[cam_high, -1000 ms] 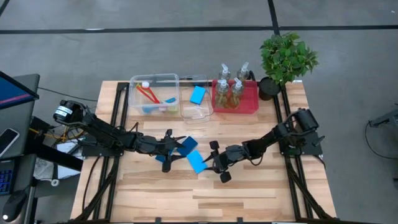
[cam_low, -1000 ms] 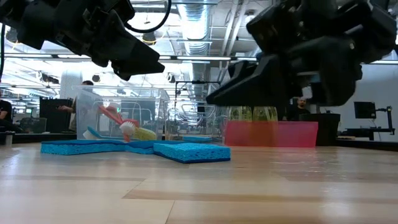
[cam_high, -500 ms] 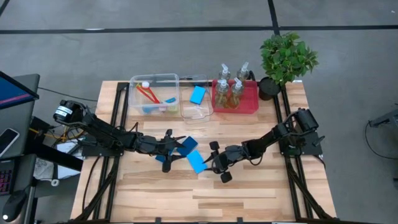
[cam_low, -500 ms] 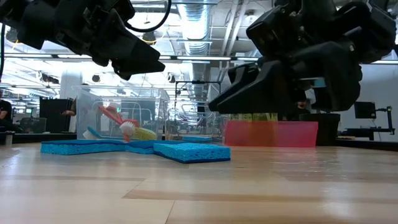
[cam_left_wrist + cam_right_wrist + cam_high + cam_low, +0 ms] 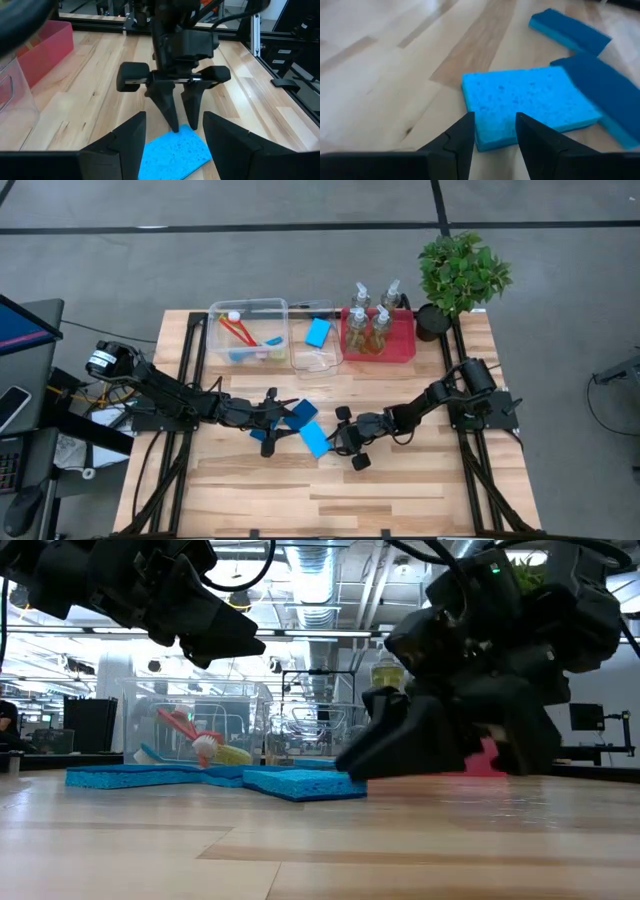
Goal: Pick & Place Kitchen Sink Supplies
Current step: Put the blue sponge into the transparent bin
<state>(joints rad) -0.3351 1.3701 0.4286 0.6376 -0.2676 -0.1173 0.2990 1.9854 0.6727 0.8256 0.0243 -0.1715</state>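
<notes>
Wooden bench point(image 5: 400, 490), mostly sorted; brushes point(image 5: 243, 335) binned, bottles point(image 5: 366, 320) in the tray at twelve o'clock; right hand point(image 5: 342, 439), part-open, noses the nearest sponge point(image 5: 315, 440); left hand point(image 5: 277, 420) wide, empty, over another sponge point(image 5: 301, 412).

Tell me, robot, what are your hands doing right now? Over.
Right hand open, low at flat blue rectangular sponge. Left hand open, hovering over neighbouring blue sponges. Those sponges crowd the pick. Over.
</notes>
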